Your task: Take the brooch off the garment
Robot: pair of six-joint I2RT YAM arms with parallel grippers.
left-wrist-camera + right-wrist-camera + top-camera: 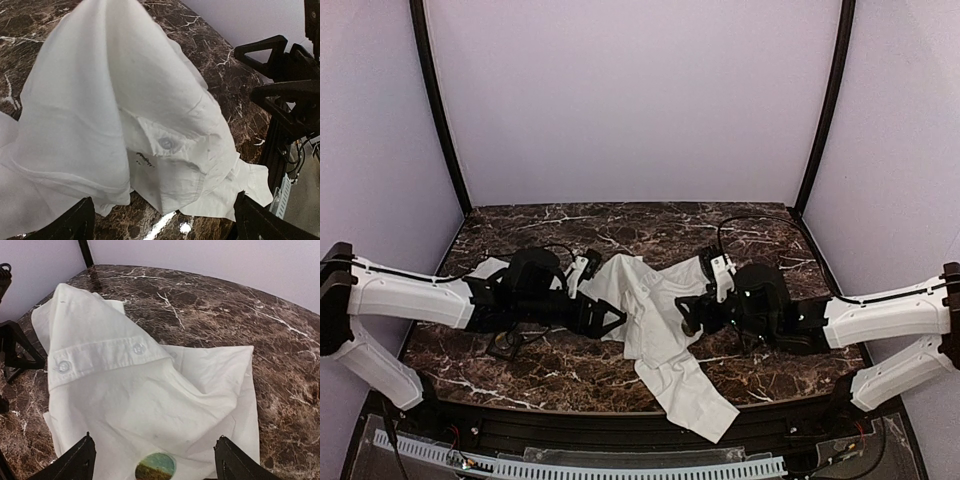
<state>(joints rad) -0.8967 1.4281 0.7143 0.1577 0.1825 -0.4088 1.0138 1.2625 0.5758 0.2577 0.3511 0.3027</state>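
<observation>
The garment, a crumpled white shirt (655, 325), lies on the marble table between my two arms, with one sleeve hanging over the near edge. The brooch (155, 466) is a small round pin with a blue-green and brown picture. It sits on the shirt cloth (150, 400) at the bottom of the right wrist view. My right gripper (154, 439) is open, its fingers standing on either side of the brooch without touching it. My left gripper (165, 220) is open over a buttoned fold of the shirt (100, 100) and holds nothing. The top view does not show the brooch.
A small dark square piece (505, 347) lies under the left arm near the front edge. The right arm's black gripper (287, 95) fills the right side of the left wrist view. Black frame posts (435, 100) and lilac walls enclose the table (650, 225).
</observation>
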